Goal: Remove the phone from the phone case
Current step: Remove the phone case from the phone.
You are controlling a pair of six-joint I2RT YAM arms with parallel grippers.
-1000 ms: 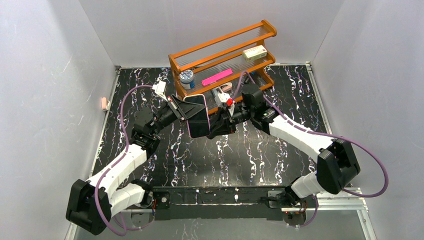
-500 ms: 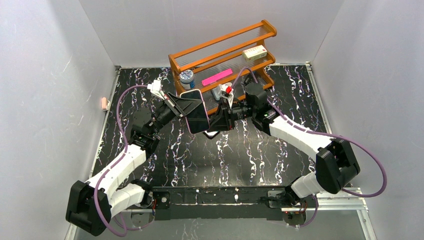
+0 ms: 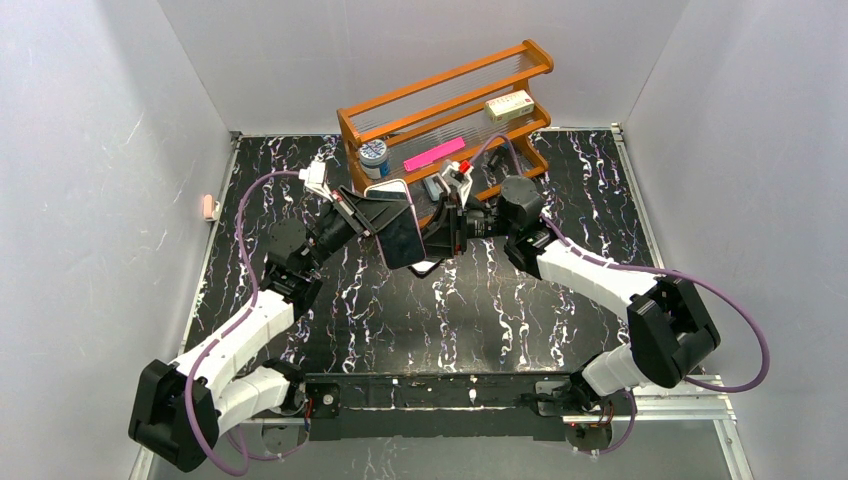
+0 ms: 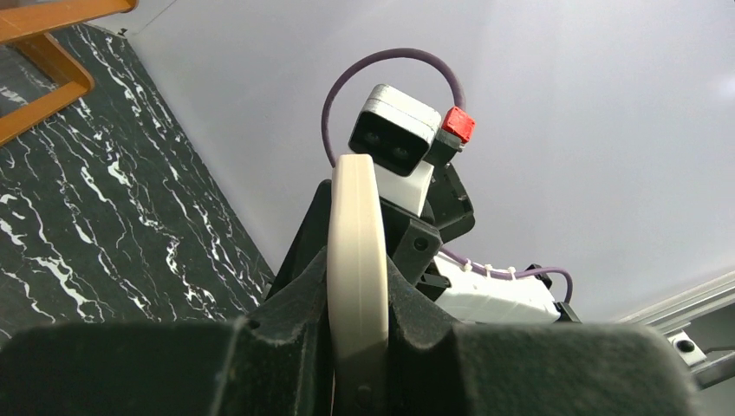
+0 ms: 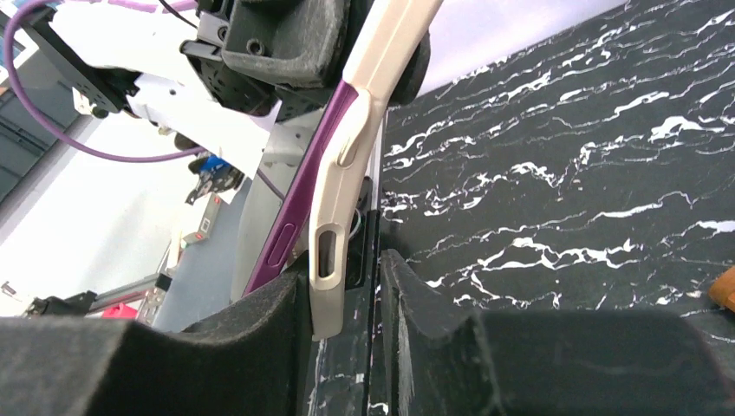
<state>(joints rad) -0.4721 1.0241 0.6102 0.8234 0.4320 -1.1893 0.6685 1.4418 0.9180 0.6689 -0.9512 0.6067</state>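
Observation:
The phone (image 3: 402, 238), purple-edged with a dark screen, sits in a cream phone case (image 3: 427, 266) and is held up on edge above the table's middle. My left gripper (image 3: 385, 215) is shut on the case's far end; in the left wrist view the cream case (image 4: 357, 251) stands edge-on between the left gripper's pads (image 4: 357, 290). My right gripper (image 3: 447, 228) is open around the near corner. In the right wrist view the case's corner (image 5: 334, 251) lies between the right gripper's fingers (image 5: 347, 264), bent away from the purple phone edge (image 5: 295, 208), which runs outside the left finger.
An orange wooden rack (image 3: 540, 55) stands just behind both grippers, holding a blue-lidded jar (image 3: 374, 153), a pink strip (image 3: 433, 155) and a small box (image 3: 508, 105). A small pink object (image 3: 208, 207) hangs on the left wall. The black marbled table (image 3: 420, 320) lies below.
The right gripper has moved up a little, while the phone has stayed roughly in place. The right wrist has swung upright, and the case's corner now stands off the phone's lower end.

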